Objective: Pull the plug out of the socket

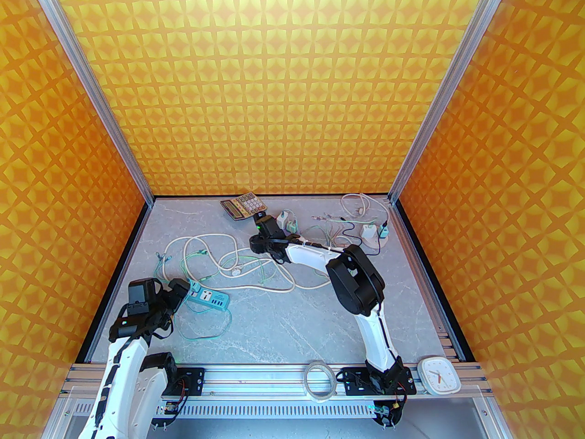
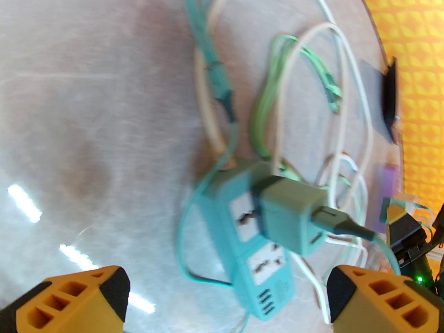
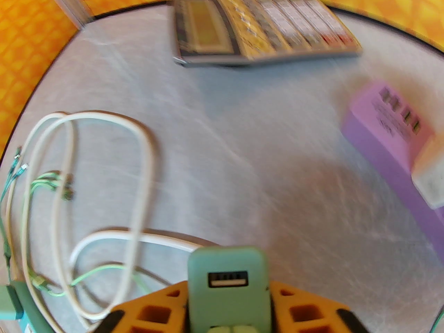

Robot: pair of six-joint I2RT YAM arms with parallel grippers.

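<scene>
A teal socket strip (image 2: 216, 203) lies on the grey table, with a grey-green plug (image 2: 291, 210) seated in its upper socket and a dark green cable leaving the plug to the right. My left gripper (image 2: 229, 286) stands wide open just short of the strip, one orange finger (image 2: 79, 300) on each side of it. In the top view the left gripper (image 1: 180, 291) sits at the left end of the strip (image 1: 212, 299). Further back, my right gripper (image 3: 229, 304) holds a second green plug (image 3: 229, 283) with a USB port upright between its fingers.
A calculator (image 1: 243, 205) lies at the back, and a purple socket strip (image 3: 381, 141) carrying a white plug is beside the right gripper (image 1: 261, 221). White and green cables (image 1: 228, 263) sprawl across the middle. A tape roll (image 1: 321, 379) and a clock (image 1: 438, 375) rest on the front rail.
</scene>
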